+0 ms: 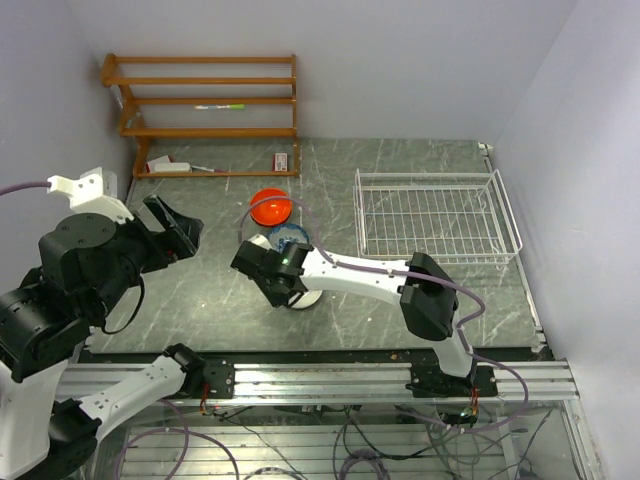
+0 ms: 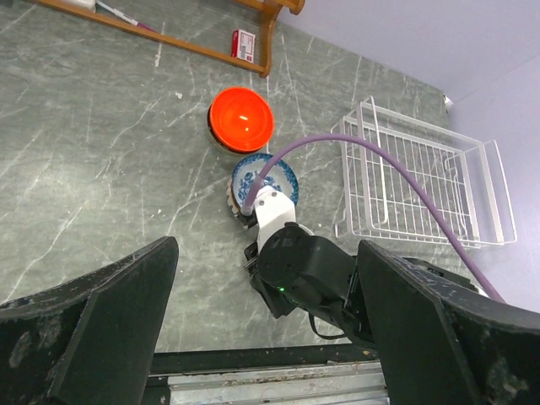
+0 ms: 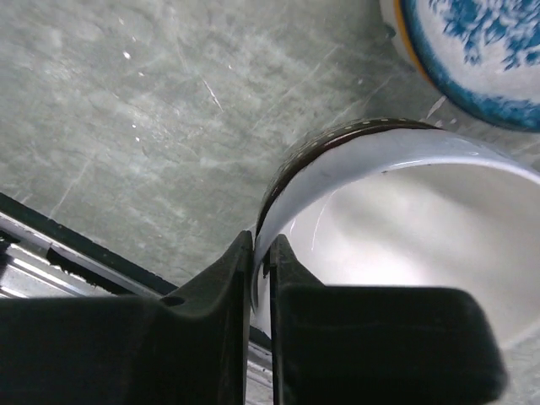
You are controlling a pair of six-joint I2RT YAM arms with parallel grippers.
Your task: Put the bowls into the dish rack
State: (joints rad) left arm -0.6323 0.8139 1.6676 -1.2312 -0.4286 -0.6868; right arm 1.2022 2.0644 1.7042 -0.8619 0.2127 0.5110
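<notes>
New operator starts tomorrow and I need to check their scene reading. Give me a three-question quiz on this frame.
1. True or false: the white wire dish rack already holds a bowl.
2. The right tool holds the round bowl with white inside and dark outside: A by its rim; B from underneath; C not at all.
3. Which bowl lies nearest the brown wooden shelf?
Key: 1 false; 2 A; 3 the glossy orange-red round bowl.
</notes>
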